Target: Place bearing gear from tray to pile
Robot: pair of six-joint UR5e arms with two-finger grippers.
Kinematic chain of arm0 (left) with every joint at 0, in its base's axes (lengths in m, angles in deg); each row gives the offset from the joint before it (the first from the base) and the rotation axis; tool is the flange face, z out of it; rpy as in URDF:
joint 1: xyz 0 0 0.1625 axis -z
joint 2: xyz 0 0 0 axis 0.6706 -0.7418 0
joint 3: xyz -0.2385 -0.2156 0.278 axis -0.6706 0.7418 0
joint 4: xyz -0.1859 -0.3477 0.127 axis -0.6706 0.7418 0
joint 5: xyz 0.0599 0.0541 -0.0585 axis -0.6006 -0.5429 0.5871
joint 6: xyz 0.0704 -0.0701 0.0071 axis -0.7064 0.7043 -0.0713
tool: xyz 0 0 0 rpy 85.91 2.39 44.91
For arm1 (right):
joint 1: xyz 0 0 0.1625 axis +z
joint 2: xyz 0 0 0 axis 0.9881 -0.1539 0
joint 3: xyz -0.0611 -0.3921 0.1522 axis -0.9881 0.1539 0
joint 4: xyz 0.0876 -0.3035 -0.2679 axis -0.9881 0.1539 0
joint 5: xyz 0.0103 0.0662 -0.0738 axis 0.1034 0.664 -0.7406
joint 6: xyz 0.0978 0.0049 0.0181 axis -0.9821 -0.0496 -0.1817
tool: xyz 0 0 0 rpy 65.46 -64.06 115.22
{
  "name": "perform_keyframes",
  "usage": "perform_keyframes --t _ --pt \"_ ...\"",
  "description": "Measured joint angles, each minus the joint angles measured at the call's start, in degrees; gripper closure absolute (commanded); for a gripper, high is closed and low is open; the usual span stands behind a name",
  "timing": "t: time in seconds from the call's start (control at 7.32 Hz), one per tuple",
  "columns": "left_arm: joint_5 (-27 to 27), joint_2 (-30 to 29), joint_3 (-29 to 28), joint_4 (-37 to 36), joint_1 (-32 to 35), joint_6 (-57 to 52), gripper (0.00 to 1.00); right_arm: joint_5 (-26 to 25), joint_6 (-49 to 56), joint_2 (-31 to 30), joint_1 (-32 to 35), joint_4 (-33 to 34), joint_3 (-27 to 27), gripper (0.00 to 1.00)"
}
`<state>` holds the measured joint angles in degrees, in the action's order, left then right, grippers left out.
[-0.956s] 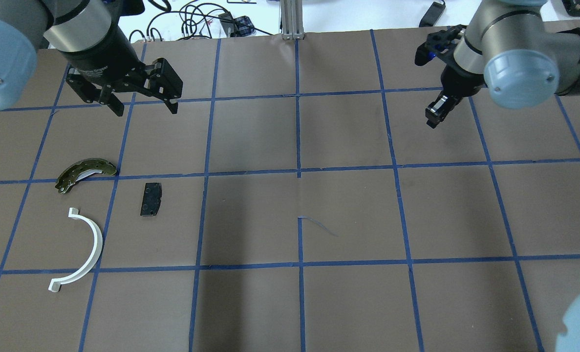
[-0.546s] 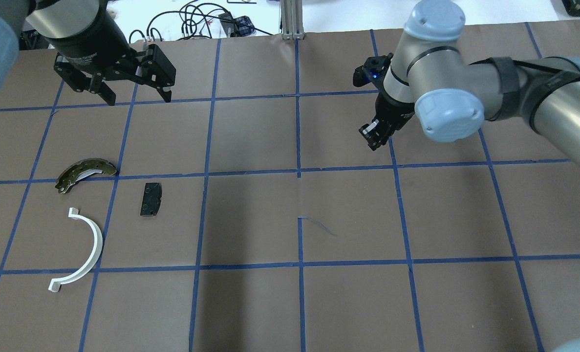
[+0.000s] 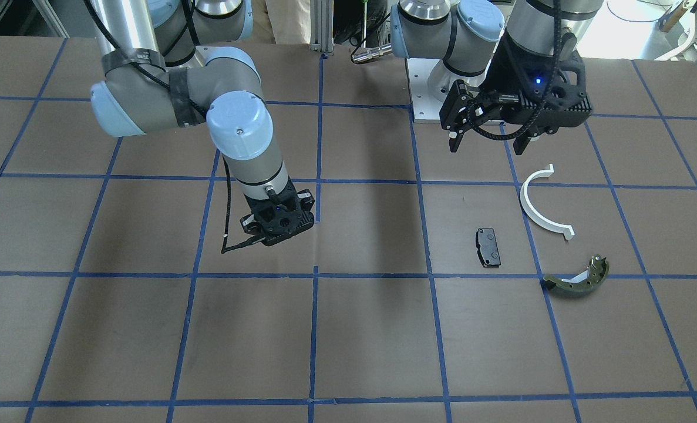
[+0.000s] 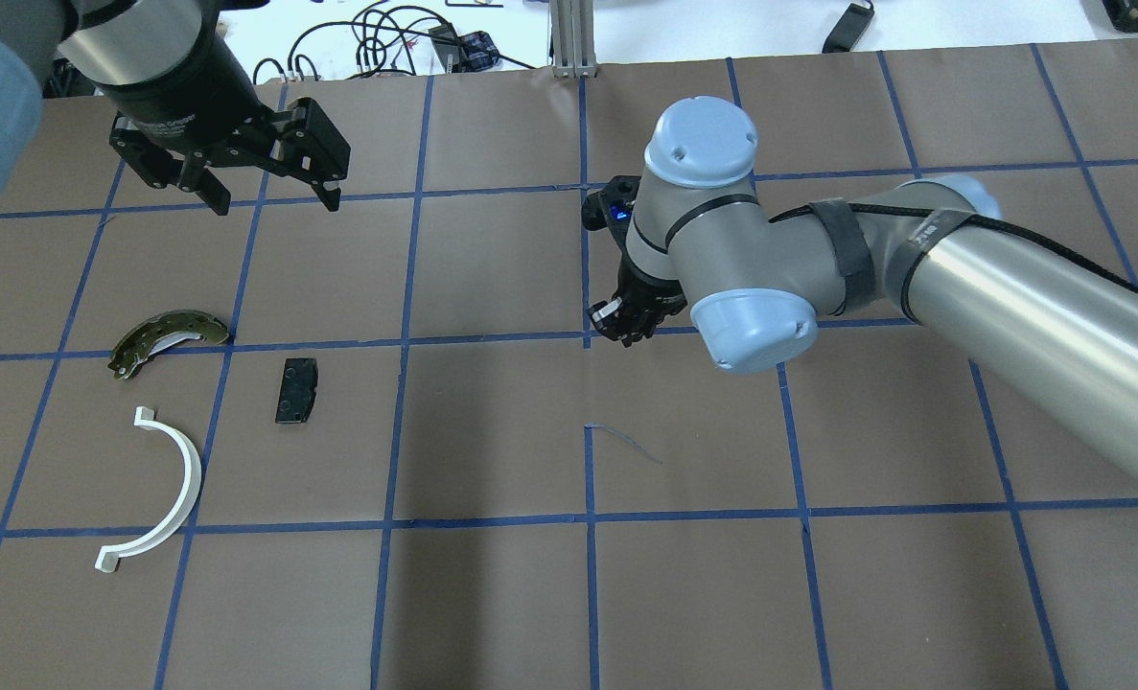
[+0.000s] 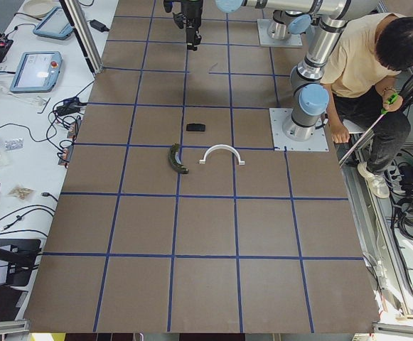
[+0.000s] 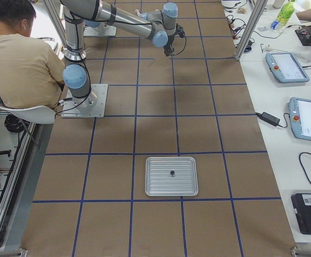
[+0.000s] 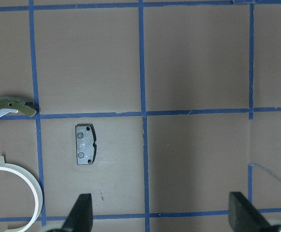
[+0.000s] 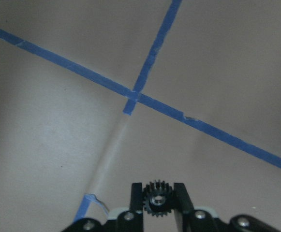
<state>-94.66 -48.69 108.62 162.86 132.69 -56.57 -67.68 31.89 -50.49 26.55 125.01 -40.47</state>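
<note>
Well, the right gripper (image 8: 158, 191) has one small black gear (image 8: 157, 199) pinched between its two fingers, the jaws drawn in to just the gear's width. It hangs over the middle of the table (image 4: 492, 594), close to where two blue tape lines (image 8: 130, 94) cross. The gear is up off the brown paper, well apart from the pile.

Over on the robot's left side the pile comes to three loose parts, none touching another. I count one white half-ring (image 4: 183, 479), one black pad (image 4: 295, 390) and one olive shoe (image 4: 168, 335). The shoe lies with one end at a tape crossing. The half-ring is nearer the robot, and the pad sits off to the side of both, towards the table's middle.

Beyond the shoe, the left gripper (image 4: 271, 199) hovers above the table. Its two fingers are spread wide with nothing between them, and its wrist camera looks straight down on the pad.

Down at the robot's right end, far from all this, lies one metal tray (image 6: 184, 184). One dark speck (image 6: 172, 173) sits near its middle. It could be another gear, though from the side camera it is too small for me to be sure.

One person (image 6: 21, 53) sits beside the robot's base.
</note>
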Motion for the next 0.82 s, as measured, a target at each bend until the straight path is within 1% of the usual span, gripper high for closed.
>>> perform_keyframes --t 0.14,0.27,0.41,0.55,0.82 --pt "0.0 0.2 0.2 0.4 0.0 0.1 0.00 0.0 -3.7 2.2 3.0 3.5 0.0 1.00" --pt "0.3 0.2 0.4 0.6 0.0 -0.2 0.00 0.0 -6.9 4.5 5.3 7.2 0.1 0.85" --pt "0.6 0.1 0.5 0.6 0.0 -0.5 0.00 0.0 -9.2 6.1 6.8 10.0 0.2 0.51" --pt "0.8 0.0 0.6 0.6 0.0 -1.6 0.00 0.1 -10.3 7.2 7.7 11.2 0.2 0.01" --pt "0.6 -0.2 0.7 0.1 0.0 -5.6 0.00 0.0 -10.6 7.7 8.2 11.8 0.1 0.00"
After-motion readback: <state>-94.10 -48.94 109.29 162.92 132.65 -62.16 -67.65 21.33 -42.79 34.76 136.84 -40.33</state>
